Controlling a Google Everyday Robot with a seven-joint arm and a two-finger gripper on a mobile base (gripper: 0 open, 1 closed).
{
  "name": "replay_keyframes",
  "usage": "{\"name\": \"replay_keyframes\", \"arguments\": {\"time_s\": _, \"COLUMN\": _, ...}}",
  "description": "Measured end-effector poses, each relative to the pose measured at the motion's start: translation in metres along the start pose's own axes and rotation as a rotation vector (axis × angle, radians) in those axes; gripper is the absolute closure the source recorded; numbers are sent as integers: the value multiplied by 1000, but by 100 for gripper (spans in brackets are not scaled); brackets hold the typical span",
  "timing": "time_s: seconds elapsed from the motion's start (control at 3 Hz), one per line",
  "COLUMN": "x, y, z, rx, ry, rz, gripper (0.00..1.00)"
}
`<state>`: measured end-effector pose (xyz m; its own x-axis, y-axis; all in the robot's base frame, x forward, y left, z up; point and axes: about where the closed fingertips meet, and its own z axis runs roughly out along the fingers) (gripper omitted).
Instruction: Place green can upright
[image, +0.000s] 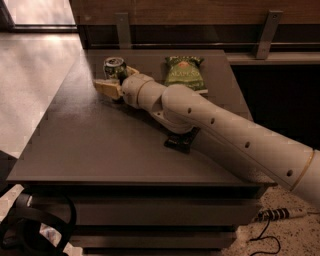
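Note:
The green can (115, 68) is at the far left of the dark table (100, 145), with its silver top facing up. My gripper (119, 79) reaches in from the right and closes around the can. One tan finger (106, 88) lies in front of the can's lower part, the other on its right side. The can's base is hidden behind the front finger, so I cannot tell if it rests on the table.
A flat green snack bag (184, 74) lies at the back of the table, right of the can. A small black object (180, 142) lies partly under my arm near the middle. A wooden wall with metal brackets runs behind the table.

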<state>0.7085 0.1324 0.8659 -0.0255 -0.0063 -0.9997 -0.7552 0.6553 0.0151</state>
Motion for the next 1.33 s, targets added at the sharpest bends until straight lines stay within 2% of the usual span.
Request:
{"name": "replay_keyframes", "arguments": {"time_s": 0.67, "x": -1, "y": 4, "z": 2, "rx": -6, "ry": -1, "rz": 0, "gripper": 87}}
{"name": "replay_keyframes", "arguments": {"time_s": 1.0, "x": -1, "y": 5, "z": 3, "rx": -9, "ry": -2, "rz": 0, "gripper": 100}}
{"name": "replay_keyframes", "arguments": {"time_s": 1.33, "x": -8, "y": 5, "z": 6, "rx": -20, "ry": -3, "rz": 5, "gripper": 100}}
